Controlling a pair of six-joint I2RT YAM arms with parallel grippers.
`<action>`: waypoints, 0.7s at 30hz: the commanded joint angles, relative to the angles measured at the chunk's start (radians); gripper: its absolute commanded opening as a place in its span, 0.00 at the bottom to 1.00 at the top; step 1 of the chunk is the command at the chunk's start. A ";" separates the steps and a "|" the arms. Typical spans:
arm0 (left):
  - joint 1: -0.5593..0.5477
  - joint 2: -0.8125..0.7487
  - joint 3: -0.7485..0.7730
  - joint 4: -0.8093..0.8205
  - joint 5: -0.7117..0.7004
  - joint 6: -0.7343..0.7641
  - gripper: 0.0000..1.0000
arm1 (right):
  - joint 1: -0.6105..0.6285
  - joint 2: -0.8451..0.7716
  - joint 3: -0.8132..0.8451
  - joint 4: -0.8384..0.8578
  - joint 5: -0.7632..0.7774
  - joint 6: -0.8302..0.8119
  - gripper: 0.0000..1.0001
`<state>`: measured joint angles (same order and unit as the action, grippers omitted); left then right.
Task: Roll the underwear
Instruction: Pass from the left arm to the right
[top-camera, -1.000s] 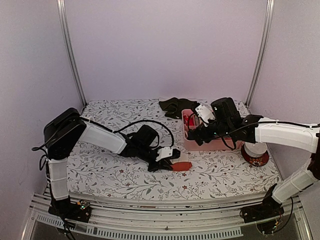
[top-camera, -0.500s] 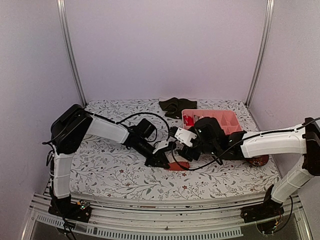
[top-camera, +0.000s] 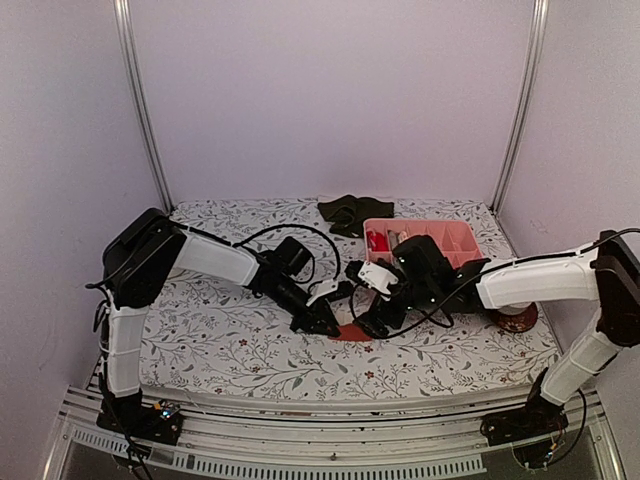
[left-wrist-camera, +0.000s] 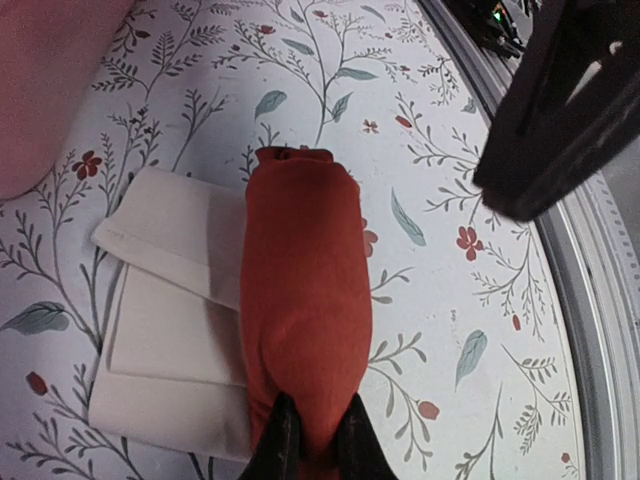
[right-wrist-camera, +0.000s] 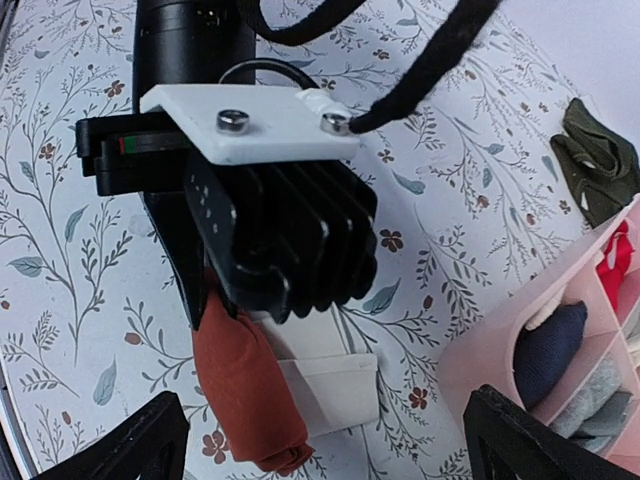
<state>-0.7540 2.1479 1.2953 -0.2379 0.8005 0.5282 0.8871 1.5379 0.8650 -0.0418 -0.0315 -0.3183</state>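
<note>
Left wrist view: a flat, folded whitish cloth (left-wrist-camera: 170, 330) lies on the flower-printed table cover (left-wrist-camera: 440, 300). Along its right edge a plump, smooth rust-red roll (left-wrist-camera: 305, 300) runs up mid-frame, its lower end pinched in the left gripper (left-wrist-camera: 315, 445). The right gripper (right-wrist-camera: 330, 440) hangs above it, fingers spread wide.

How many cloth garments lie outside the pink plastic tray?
2: rust-red cloth roll pinched by the left gripper, with its whitish part still flat, dark olive cloth by the pink tray's far corner. Some may be hidden.
</note>
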 joint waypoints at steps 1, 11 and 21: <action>0.013 0.074 -0.040 -0.157 -0.146 -0.018 0.00 | -0.048 0.149 0.078 -0.105 -0.191 0.091 0.99; 0.012 0.087 -0.025 -0.183 -0.130 -0.007 0.00 | -0.107 0.304 0.161 -0.147 -0.271 0.143 0.99; 0.013 0.102 -0.020 -0.185 -0.116 -0.017 0.00 | -0.146 0.160 0.005 -0.001 -0.476 0.208 0.99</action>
<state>-0.7494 2.1548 1.3087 -0.2646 0.8085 0.5194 0.7567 1.7741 0.9539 -0.0864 -0.4072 -0.1619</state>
